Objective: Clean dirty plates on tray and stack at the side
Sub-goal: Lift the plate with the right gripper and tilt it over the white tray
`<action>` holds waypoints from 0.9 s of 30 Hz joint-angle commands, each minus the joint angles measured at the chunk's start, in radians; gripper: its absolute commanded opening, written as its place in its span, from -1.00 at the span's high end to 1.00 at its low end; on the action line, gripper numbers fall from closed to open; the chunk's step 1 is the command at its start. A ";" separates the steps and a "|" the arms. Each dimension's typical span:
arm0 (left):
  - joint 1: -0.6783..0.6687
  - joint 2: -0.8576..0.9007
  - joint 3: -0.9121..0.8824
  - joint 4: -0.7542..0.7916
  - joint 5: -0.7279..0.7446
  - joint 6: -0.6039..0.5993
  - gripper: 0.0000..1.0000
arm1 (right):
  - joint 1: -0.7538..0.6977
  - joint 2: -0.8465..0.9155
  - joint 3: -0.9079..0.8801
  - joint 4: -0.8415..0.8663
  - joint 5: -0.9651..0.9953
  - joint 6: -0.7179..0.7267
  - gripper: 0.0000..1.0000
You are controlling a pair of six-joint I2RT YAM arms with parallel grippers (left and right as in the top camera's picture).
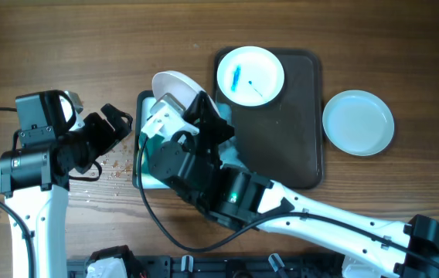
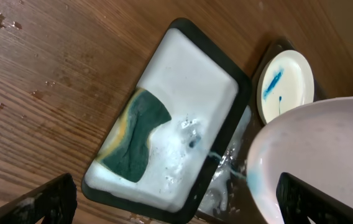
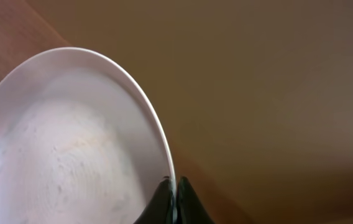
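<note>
My right gripper point(image 1: 194, 106) is shut on the rim of a white plate point(image 1: 175, 83) and holds it tilted above the white sponge tray. In the right wrist view the fingers point(image 3: 175, 188) pinch the rim of this plate point(image 3: 71, 149). In the left wrist view the held plate point(image 2: 316, 155) shows a teal smear on its edge. A second plate point(image 1: 250, 75) with blue smears lies on the dark brown tray point(image 1: 297, 131) at its far end. A third, plain white plate point(image 1: 358, 122) lies on the table to the right of the tray. My left gripper point(image 1: 119, 122) is open and empty, left of the held plate point(image 2: 183, 208).
A white rectangular tray point(image 2: 195, 81) with foam and a green sponge point(image 2: 138, 134) sits left of the brown tray, partly under my right arm point(image 1: 139, 139). Water drops and crumbs point(image 1: 115, 166) lie on the wood beside it.
</note>
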 commanded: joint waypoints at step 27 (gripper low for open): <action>0.007 -0.005 0.016 -0.001 -0.014 0.005 -1.00 | 0.035 0.013 0.023 0.201 0.066 -0.409 0.92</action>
